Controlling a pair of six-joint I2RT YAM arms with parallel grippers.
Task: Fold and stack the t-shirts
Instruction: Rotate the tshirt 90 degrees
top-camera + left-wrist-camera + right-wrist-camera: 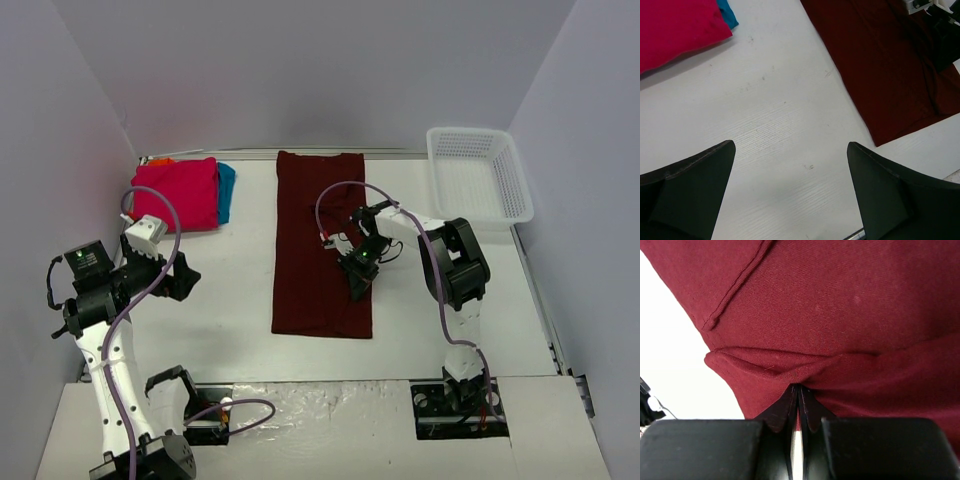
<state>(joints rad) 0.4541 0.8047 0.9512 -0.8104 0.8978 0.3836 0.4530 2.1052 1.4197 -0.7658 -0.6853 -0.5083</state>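
The dark maroon t-shirt (312,240) lies as a long narrow strip down the middle of the table. My right gripper (360,278) is over its right edge, shut on a pinched fold of the maroon cloth (800,371) that bunches at the fingertips (790,402). At the back left, a folded bright pink t-shirt (178,192) lies on top of a teal one (228,190), with a bit of orange (160,160) behind. My left gripper (165,275) hovers open over bare table (790,150), left of the maroon t-shirt (880,60), with nothing between its fingers.
A white mesh basket (480,175) stands at the back right corner. White walls close in the table on three sides. A purple cable loops above the right arm (455,265) over the shirt.
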